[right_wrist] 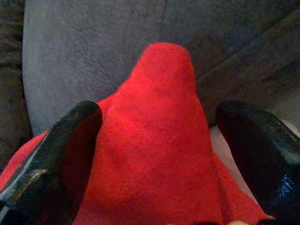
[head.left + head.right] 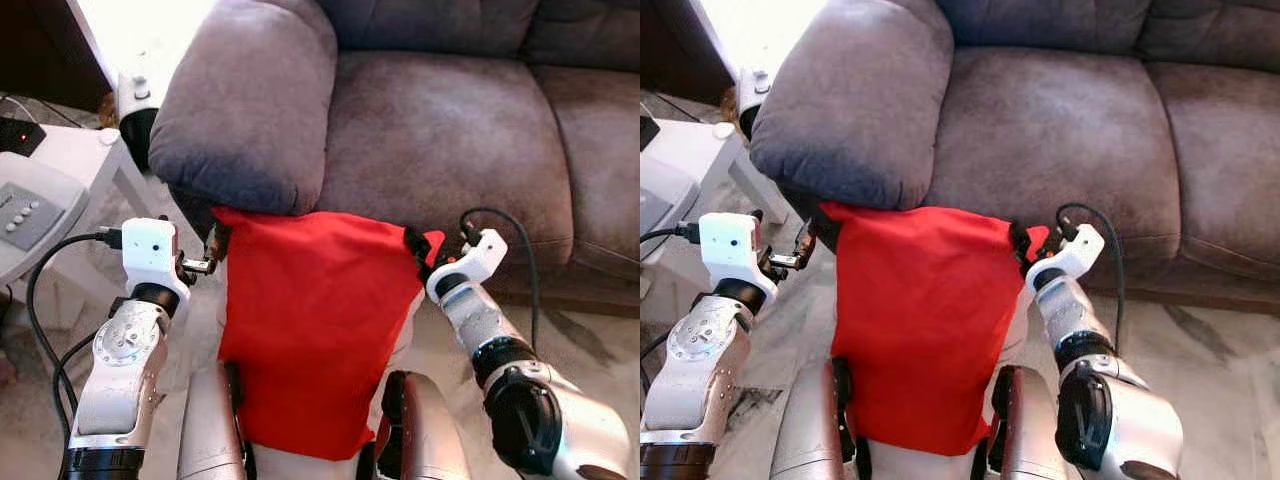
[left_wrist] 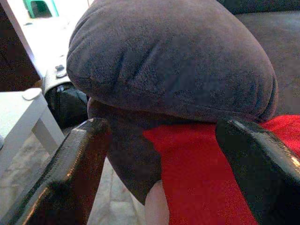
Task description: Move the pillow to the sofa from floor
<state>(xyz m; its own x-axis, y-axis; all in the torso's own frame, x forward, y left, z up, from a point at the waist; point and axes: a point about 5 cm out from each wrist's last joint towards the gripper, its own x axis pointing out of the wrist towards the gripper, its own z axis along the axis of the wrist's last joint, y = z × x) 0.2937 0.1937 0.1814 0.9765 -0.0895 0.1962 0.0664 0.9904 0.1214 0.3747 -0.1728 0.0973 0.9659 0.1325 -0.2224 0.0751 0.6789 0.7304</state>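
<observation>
Red pillow [image 2: 315, 330]: 1, smooth woven cloth, roughly rectangular, lying spread out in front of the robot's body; its top edge lies against the front of the sofa just under the armrest, lower end down between the robot's legs.
Left gripper [image 2: 213, 252]: at the pillow's upper left corner; the wrist view shows its 2 black fingers [image 3: 70, 173] spread apart, with the red corner and the armrest between them, no firm pinch visible.
Right gripper [image 2: 420, 255]: at the upper right corner; its 2 fingers [image 1: 61, 154] flank a peaked fold of red cloth, the left one touching it.
Sofa [image 2: 450, 130]: grey-brown suede-like plush, 1 fat rounded armrest [image 2: 245, 100], wide flat seat cushions.
Side table [image 2: 70, 160]: white, beside the armrest.
</observation>
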